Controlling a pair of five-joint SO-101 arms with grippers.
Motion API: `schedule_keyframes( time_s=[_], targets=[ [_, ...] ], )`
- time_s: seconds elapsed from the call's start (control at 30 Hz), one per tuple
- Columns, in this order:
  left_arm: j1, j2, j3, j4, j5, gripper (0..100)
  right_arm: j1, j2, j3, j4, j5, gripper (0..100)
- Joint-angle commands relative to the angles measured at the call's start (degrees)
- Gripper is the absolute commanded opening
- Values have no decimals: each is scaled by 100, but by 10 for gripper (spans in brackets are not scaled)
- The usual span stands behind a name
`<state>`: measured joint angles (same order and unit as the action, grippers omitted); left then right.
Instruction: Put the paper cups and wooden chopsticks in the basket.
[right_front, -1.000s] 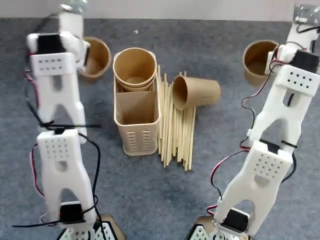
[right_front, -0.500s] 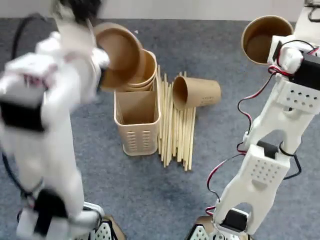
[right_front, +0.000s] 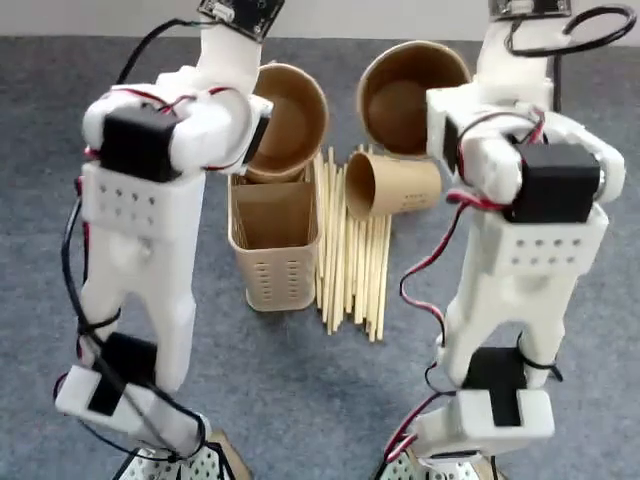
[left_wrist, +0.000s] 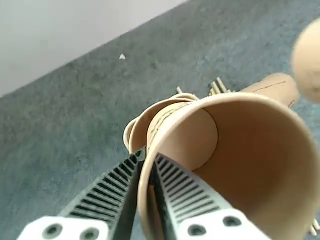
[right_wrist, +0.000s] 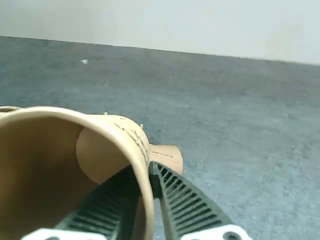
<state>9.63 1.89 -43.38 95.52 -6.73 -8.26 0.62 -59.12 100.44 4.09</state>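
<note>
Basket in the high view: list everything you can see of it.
The basket is a cream, plastic-looking rectangular tub with rounded corners, upright on the grey mat. Its near wall has rows of small slots low down. The open near part looks empty. A cup held above hides its far end. Chopsticks lie flat along its side toward the right arm, seemingly against it.

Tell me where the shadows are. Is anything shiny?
High view: soft, even light; faint shade inside the basket; no glare. Left wrist view: the left arm's cup is lit inside. Right wrist view: the right arm's cup is dimmer inside, wall bright behind.
</note>
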Motion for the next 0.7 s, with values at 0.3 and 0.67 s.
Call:
schedule_keyframes(
  time_s=[0.3,0.67],
  targets=[
    [-787,549,-31,-158,70,242,-796,-488,40,31,-211,4],
    [-1622,-576,-1130,-79,62,298,-1235,-470,40,-637,-607,4]
  ],
)
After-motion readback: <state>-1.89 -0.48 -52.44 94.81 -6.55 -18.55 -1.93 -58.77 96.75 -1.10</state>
